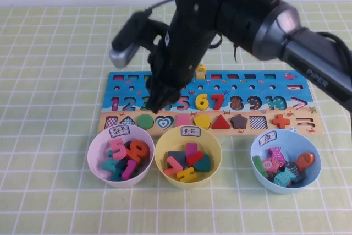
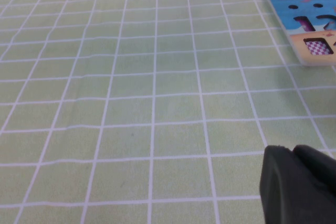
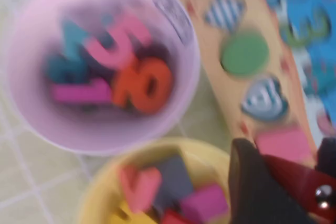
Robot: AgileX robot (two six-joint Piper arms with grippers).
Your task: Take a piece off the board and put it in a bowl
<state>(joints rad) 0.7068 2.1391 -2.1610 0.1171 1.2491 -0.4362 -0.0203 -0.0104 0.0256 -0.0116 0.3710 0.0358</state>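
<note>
The blue board [image 1: 236, 89] lies across the middle of the table, and its corner also shows in the left wrist view [image 2: 310, 14]. My right gripper [image 1: 159, 102] reaches over the board's left part, near the numbers. In the right wrist view this gripper [image 3: 286, 163] is shut on the red piece [image 3: 294, 182], which hangs above the sandy strip and the yellow bowl's rim. In the high view the arm hides the piece. The light blue bowl [image 1: 286, 187] stands at the front right, holding several fish pegs. My left gripper [image 2: 299, 182] rests shut over bare tablecloth, left of the board.
A lilac-pink bowl [image 1: 94, 163] of numbers and a yellow bowl [image 1: 163, 169] of shapes stand in front of the board, left of the blue bowl. A yellow peg [image 1: 201, 71] stands on the board's far edge. Green checked cloth covers the table.
</note>
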